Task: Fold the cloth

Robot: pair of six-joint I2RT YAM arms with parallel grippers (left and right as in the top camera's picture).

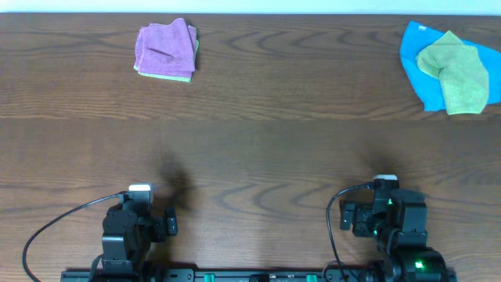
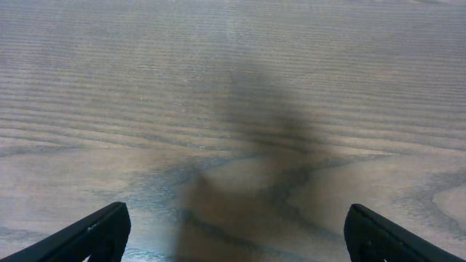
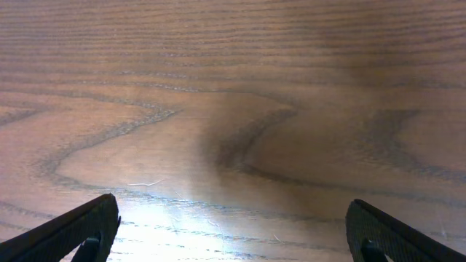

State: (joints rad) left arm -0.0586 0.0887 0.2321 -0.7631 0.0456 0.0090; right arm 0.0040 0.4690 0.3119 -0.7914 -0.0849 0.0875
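We note left end effector (image 2: 233,229) fingers spread wide over brown wooden tabletop (image 1: 258,141); right end effector (image 3: 233,225) likewise wide. We find crumpled olive-green cloth (image 1: 455,69) atop blue cloth (image 1: 412,48), far right; folded purple cloth (image 1: 165,47) on light-green cloth (image 1: 176,77), far left.

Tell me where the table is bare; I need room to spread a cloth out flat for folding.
Bare: the wide table middle between the folded purple stack, the blue and green cloths, and the left arm and right arm at the near edge. Crowded only at the two far corners.
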